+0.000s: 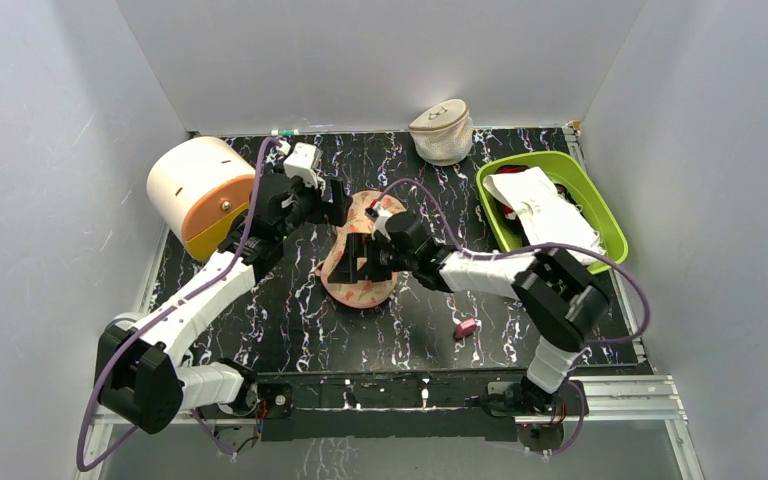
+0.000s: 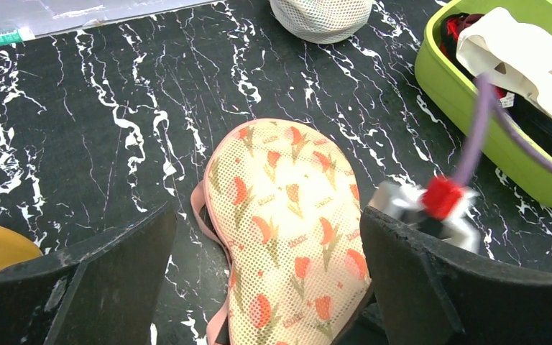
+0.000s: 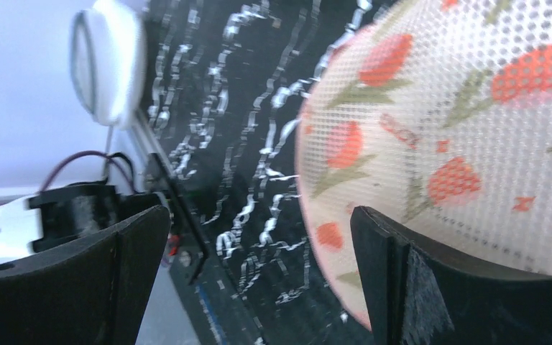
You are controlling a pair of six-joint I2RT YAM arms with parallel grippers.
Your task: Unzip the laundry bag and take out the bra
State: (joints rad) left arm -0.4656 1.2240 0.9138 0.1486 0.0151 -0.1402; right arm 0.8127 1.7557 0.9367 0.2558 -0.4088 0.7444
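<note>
The laundry bag is a peach peanut-shaped case with a red-green print and pink trim, lying flat mid-table. In the left wrist view the bag fills the gap between my left fingers, and its pink edge gapes a little on the left side. My left gripper is open, high above the bag's far end. My right gripper is open at the bag's near half, one finger over the bag's rim. The bra is hidden.
A beige domed mesh pouch stands at the back. A green bin at the right holds white, black and red fabric. A cream and orange drum stands at the left. A small pink object lies near front.
</note>
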